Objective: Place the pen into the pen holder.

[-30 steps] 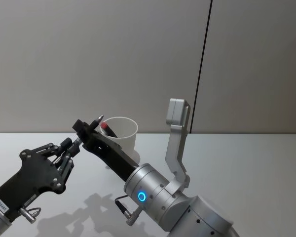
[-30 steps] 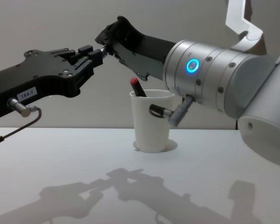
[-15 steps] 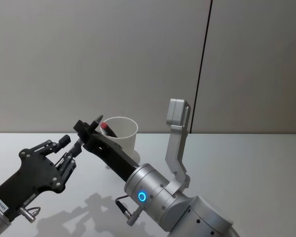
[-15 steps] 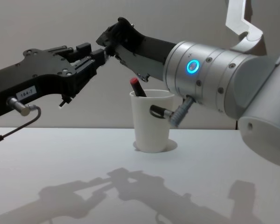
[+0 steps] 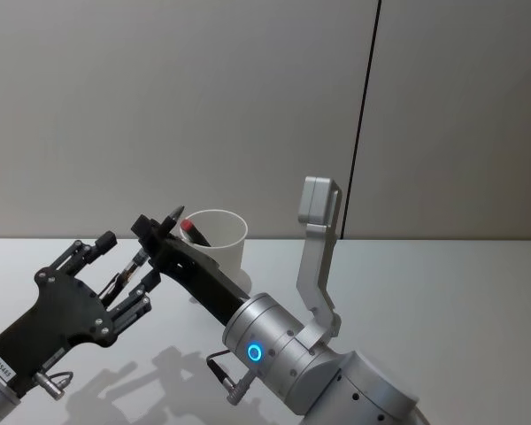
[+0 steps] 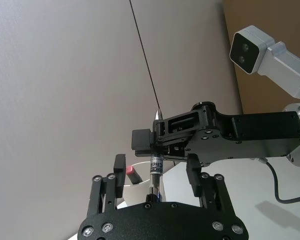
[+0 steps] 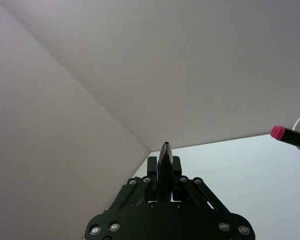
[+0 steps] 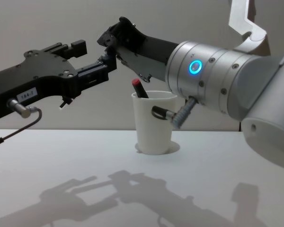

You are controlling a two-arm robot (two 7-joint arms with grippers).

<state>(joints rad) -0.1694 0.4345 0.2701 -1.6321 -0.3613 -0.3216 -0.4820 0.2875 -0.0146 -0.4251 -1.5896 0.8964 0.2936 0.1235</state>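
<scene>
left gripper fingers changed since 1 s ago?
Yes. The left gripper has opened off the pen, its upper finger now higher against the white paper cup, which stays put. The right gripper holds the pen.

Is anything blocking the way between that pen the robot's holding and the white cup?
Nothing visible. The right gripper holds the pen up in the air, left of the pen holder. The left gripper is open around the pen. A red-capped marker already leans inside the cup, with room beside it.
</scene>
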